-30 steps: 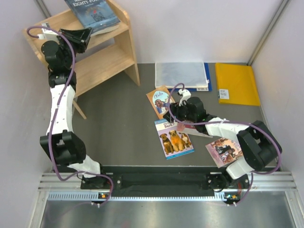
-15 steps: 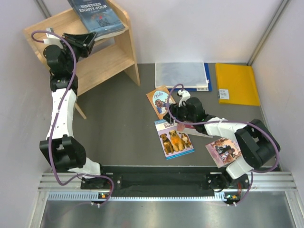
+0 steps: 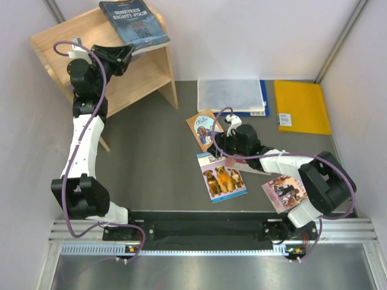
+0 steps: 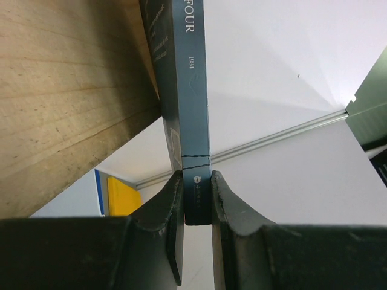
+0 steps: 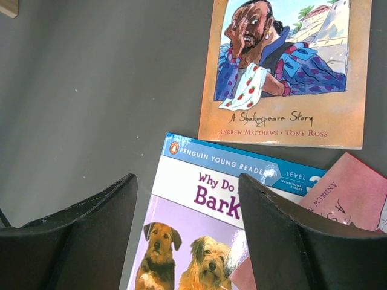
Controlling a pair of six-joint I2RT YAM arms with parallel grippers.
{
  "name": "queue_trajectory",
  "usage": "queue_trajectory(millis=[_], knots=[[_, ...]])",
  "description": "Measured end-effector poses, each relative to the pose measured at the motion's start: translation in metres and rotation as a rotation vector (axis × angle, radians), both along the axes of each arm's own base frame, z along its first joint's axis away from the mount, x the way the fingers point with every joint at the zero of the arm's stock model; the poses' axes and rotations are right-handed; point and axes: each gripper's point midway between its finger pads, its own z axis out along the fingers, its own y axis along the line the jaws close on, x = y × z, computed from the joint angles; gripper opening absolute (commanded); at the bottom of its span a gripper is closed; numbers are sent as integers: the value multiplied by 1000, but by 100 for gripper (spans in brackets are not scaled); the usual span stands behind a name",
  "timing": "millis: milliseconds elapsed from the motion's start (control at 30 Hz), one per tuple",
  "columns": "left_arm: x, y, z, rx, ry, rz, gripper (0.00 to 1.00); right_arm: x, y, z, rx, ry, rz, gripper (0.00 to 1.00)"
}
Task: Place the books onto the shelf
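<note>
A: What has the left gripper (image 4: 196,181) got?

B: Its fingers are pinched on the bottom edge of the dark blue book (image 4: 188,90), with the spine facing the wrist camera. From above, that book sits at the far right corner of the wooden shelf (image 3: 60,37). Whether it touches the top board, I can't tell.

A: And the right gripper (image 5: 186,184)?

B: Its jaws are wide apart with nothing between them, and it hangs over the top left corner of the dog book (image 5: 199,241). The orange book (image 5: 284,66) lies just beyond, and a reddish book (image 5: 351,181) is at the dog book's right side. The pink book (image 3: 284,192) lies near that arm's base.

A: The surface?

B: A dark grey tabletop (image 3: 151,157) with white walls (image 3: 242,36) on three sides. A grey folder (image 3: 230,95) and a yellow envelope (image 3: 301,106) lie flat by the far wall. The shelf stands in the far left corner.
</note>
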Motion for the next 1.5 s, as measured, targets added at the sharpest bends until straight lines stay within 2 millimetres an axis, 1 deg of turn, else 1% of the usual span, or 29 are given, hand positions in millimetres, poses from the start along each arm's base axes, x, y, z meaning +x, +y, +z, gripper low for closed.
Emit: queue_trajectory(millis=[33,100,200,267,367,533,633,667,700,733,767,800,833,933,1133,1200,1267,1300,1333,1367,1400,1433,1500], knots=[[1,1,0,-3,1,5,12,0,0,0,-1,0,-1,67],[1,1,1,-13,3,10,22,0,0,0,-1,0,-3,67],[2,1,1,-28,10,11,26,1,-1,0,-1,0,-6,68],[2,2,1,-39,13,16,27,1,-1,0,-1,1,-6,67],[3,3,2,-57,18,24,25,0,0,0,0,1,-5,67],[6,6,2,-76,23,45,26,-1,1,-1,1,4,-2,67],[10,8,1,-87,31,53,26,-3,0,-4,-2,11,-2,67],[12,8,0,-91,33,56,27,-4,0,-5,-4,14,-2,68],[14,9,1,-95,32,59,32,-5,0,-6,-5,16,-2,68],[15,9,2,-100,32,58,41,-5,0,-6,-4,17,-2,67],[16,9,4,-107,28,57,46,-5,0,-6,-4,17,-2,67],[17,9,5,-107,22,57,48,-5,0,-6,-3,16,-1,68],[18,10,6,-113,17,59,54,-6,1,-6,-2,14,1,67],[17,12,12,-114,-11,70,61,-7,1,-8,-1,19,0,68],[19,19,17,-93,-31,120,64,-8,1,-8,1,20,0,68],[20,22,21,-62,-23,148,65,-9,0,-9,0,23,-1,68],[22,24,36,-25,-33,169,67,-9,0,-9,0,23,-1,67],[23,26,47,1,-48,181,74,-9,0,-9,1,22,-1,67],[23,26,54,17,-61,186,78,-9,0,-9,1,23,-1,67],[23,26,63,39,-76,192,91,-9,0,-9,2,25,-2,67],[22,26,70,58,-88,193,99,-9,1,-9,3,25,-2,68],[22,25,74,75,-96,191,99,-9,1,-9,5,26,-3,67],[23,22,76,107,-96,182,99,-9,2,-9,6,27,-2,67]])
